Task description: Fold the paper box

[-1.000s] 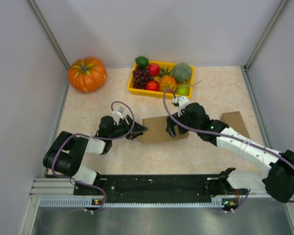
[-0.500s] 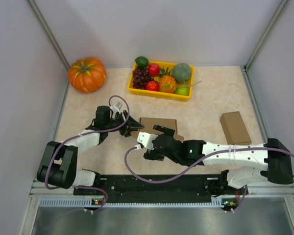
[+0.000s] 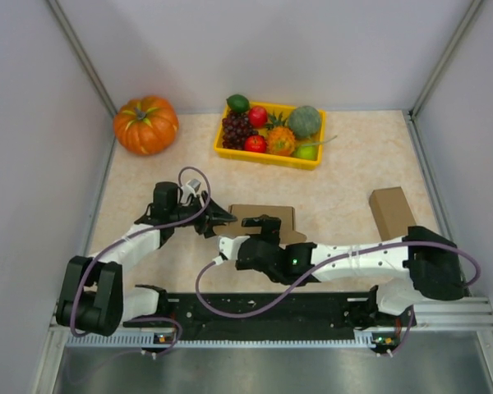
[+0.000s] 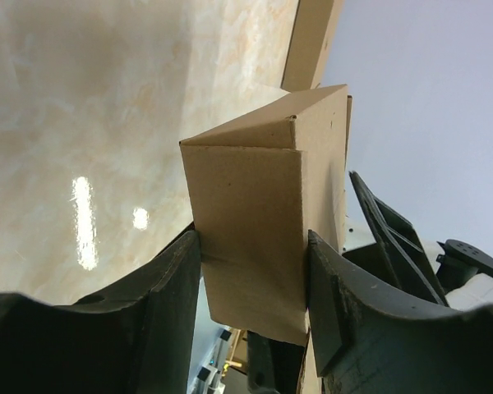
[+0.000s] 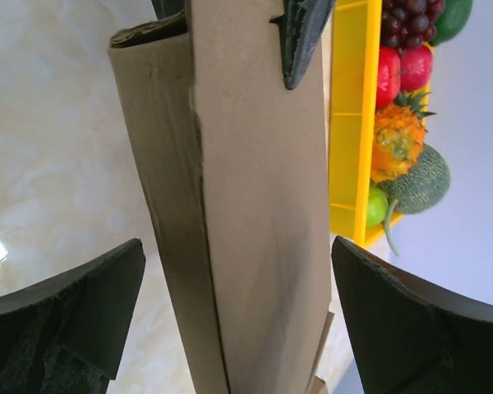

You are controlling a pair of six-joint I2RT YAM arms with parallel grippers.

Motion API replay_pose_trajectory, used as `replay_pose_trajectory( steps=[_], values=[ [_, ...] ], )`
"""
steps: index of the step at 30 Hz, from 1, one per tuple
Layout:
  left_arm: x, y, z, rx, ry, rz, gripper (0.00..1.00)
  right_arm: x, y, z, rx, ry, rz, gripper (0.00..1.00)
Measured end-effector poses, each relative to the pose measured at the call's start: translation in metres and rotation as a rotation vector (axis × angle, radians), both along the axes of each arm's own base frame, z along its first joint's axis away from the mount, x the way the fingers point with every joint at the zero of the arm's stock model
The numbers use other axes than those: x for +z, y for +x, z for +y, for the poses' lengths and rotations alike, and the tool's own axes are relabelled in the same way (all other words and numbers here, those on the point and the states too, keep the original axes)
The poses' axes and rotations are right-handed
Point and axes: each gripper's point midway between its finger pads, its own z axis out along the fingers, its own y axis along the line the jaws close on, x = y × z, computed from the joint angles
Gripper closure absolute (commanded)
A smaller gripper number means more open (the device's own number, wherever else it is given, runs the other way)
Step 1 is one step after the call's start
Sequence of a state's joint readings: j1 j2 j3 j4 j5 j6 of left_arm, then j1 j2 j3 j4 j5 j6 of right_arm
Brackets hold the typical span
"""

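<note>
Top external view is showing the pale tabletop [image 3: 148,172] with the opened-up brown cardboard paper box [image 3: 267,215] near its middle. The left claw [image 4: 251,246] is pinching one end; the right claw [image 5: 230,304] is gaping wide around it, not touching. It is looking light and bendy, so edges seem best to hold.

The beige marbled counter [image 3: 353,164] carries an orange pumpkin [image 3: 145,124] in its far left corner, a yellow tray [image 3: 267,157] of fruit at its far edge, and a small cardboard box [image 3: 392,212] near its right edge.

No readable text, label or number anywhere.
</note>
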State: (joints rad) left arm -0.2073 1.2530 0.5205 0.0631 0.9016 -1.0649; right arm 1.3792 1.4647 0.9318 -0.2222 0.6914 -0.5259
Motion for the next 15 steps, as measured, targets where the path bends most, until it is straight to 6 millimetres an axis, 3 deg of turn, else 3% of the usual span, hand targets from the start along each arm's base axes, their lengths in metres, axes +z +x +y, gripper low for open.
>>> replay_pose_trajectory(
  steps=[3, 4, 7, 9, 11, 15],
  values=[
    [0.006, -0.001, 0.002, 0.01, -0.009, -0.007, 0.47, -0.006, 0.009, -0.001, -0.033, -0.048, -0.055, 0.25],
    [0.008, -0.001, 0.003, 0.015, -0.009, -0.016, 0.45, -0.009, 0.011, -0.002, -0.041, -0.066, -0.068, 0.36],
    [0.007, -0.005, 0.006, 0.025, -0.009, -0.024, 0.34, -0.009, 0.013, -0.003, -0.053, -0.08, -0.088, 0.49],
    [0.01, -0.007, 0.01, 0.031, -0.007, -0.043, 0.27, -0.01, 0.013, -0.002, -0.048, -0.076, -0.083, 0.53],
    [0.014, -0.009, 0.013, 0.032, 0.007, -0.091, 0.24, -0.009, 0.013, -0.003, -0.047, -0.062, -0.068, 0.57],
    [0.025, -0.01, 0.026, 0.058, 0.082, -0.251, 0.22, -0.007, 0.015, -0.01, -0.041, -0.013, 0.03, 0.57]
  ],
)
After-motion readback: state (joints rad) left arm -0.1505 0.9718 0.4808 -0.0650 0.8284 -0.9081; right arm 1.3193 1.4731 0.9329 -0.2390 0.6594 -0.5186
